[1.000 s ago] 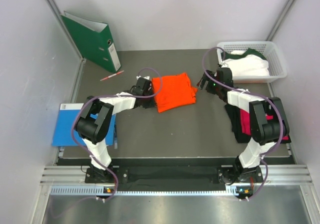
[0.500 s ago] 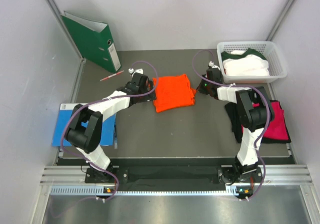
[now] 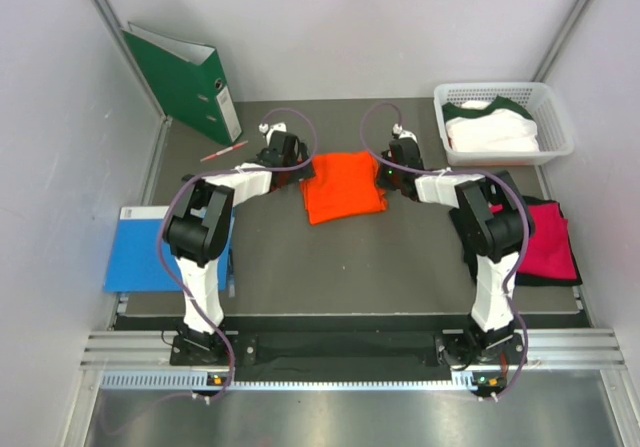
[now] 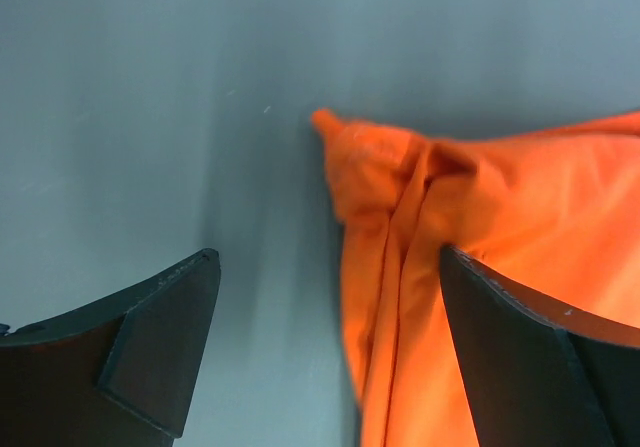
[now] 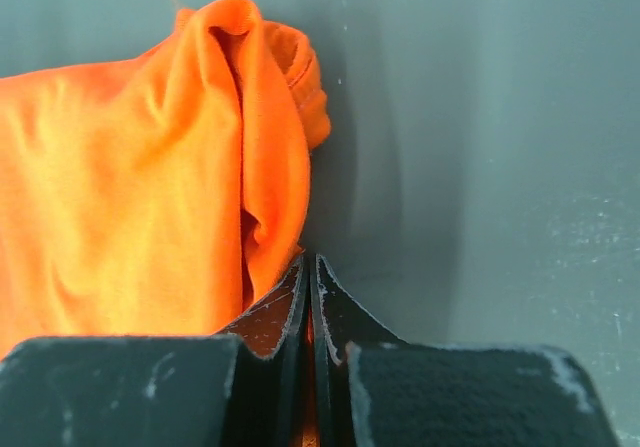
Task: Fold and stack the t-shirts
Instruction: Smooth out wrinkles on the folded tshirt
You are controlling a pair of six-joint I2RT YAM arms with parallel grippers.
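Mid-table | orange t-shirt [image 3: 343, 185] folded, long axis left-right | right fingers [image 5: 272, 317] pinching edge

A robot test cell in a lab is shown: a dark grey surface [image 3: 350, 257] is enclosed by plain white panels [image 3: 400, 27] on metal posts, and two robot arms [image 3: 200, 242] are mounted on an aluminium rail [image 3: 340, 345]. A green ring binder [image 3: 185, 82] is propped beyond the left hand [image 3: 296, 163], a white basket [image 3: 490, 89] beyond the right hand [image 3: 384, 174].
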